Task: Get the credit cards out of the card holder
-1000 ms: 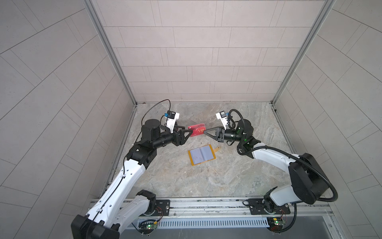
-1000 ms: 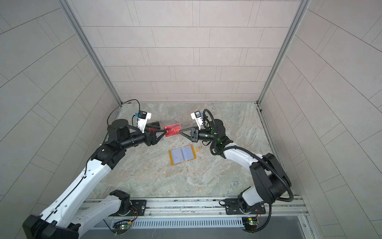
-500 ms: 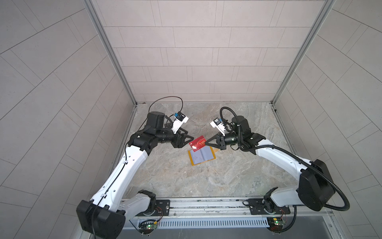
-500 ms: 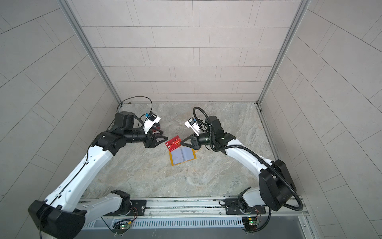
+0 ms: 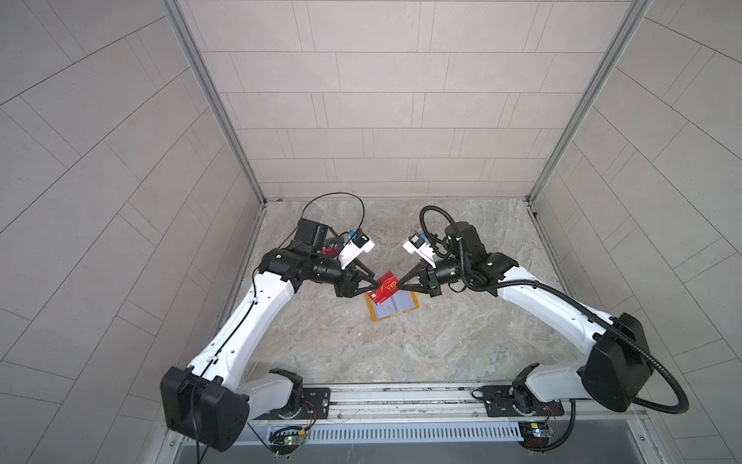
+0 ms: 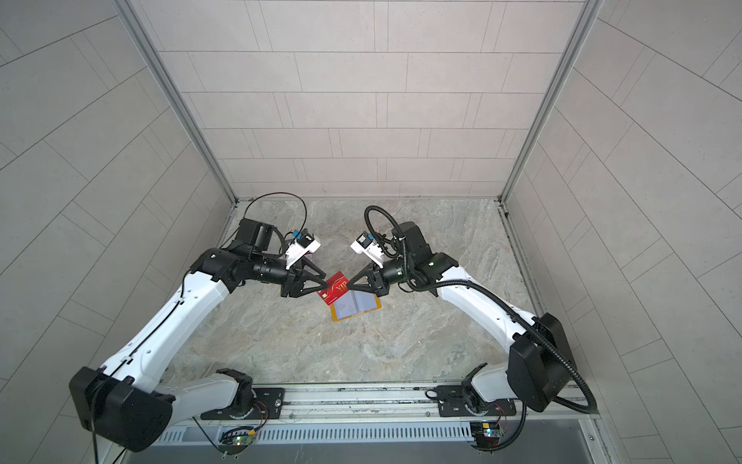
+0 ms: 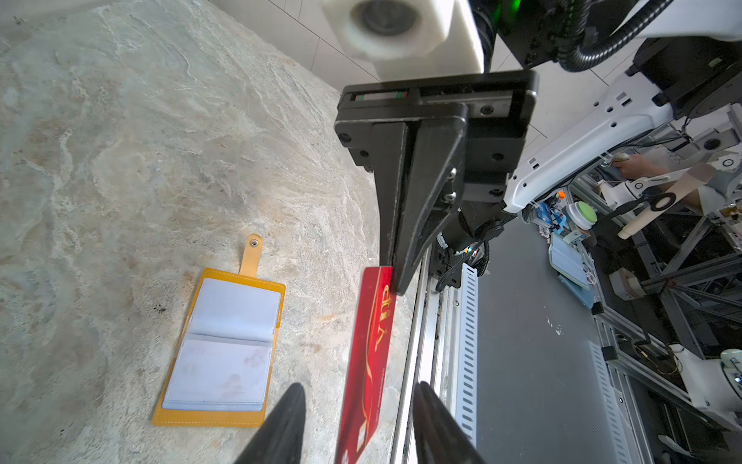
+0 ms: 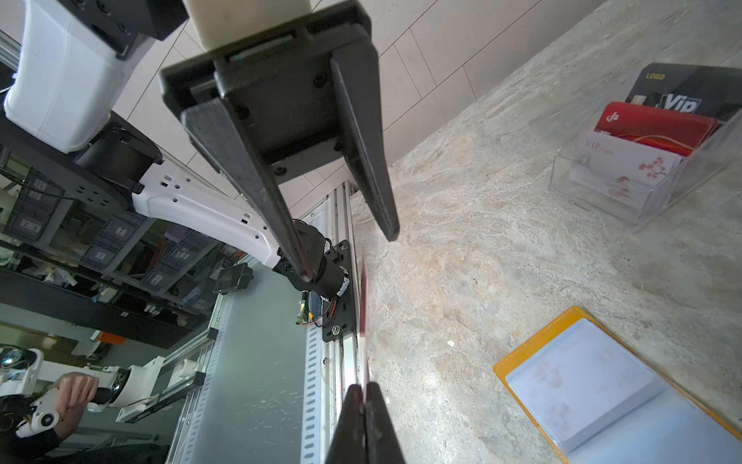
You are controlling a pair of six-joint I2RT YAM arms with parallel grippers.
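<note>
- Red card [image 5: 384, 292]: lettered VIP, held in the air between the two grippers. In both top views it overlaps the holder's far left corner.
- Right gripper [image 5: 397, 286]: jaws closed flat on one short end of the red card [image 7: 367, 353].
- Left gripper [image 7: 359, 387]: jaws parted, one on each side of the card's other end. A gap shows on both sides and neither jaw touches the card.
- Holder [image 5: 395, 309]: mustard-yellow, lying open and flat near the middle of the desk [image 5: 401, 361], with its snap tab pointing to the far right.
- Open room: bare marble lies all round the holder [image 7: 225, 345]. It is widest toward the right side. Walls close the desk at the back and on both sides.
- Stand [image 8: 642, 160]: clear and tiered, on the desk well apart from the holder. It shows a dark card [image 8: 682, 92] lettered Vip, a second red card [image 8: 658, 124] and a white card [image 8: 618, 168]. In both top views the left wrist hides nearly all of it.
- Hard to make out: faint reddish marks show through the holder's lower sleeve, and what lies inside cannot be told.
- Cut off: the frame edge cuts each gripper's jaws in its own wrist view, and the card's near corner in the left wrist view. In the right wrist view the card is edge-on and blurred.
</note>
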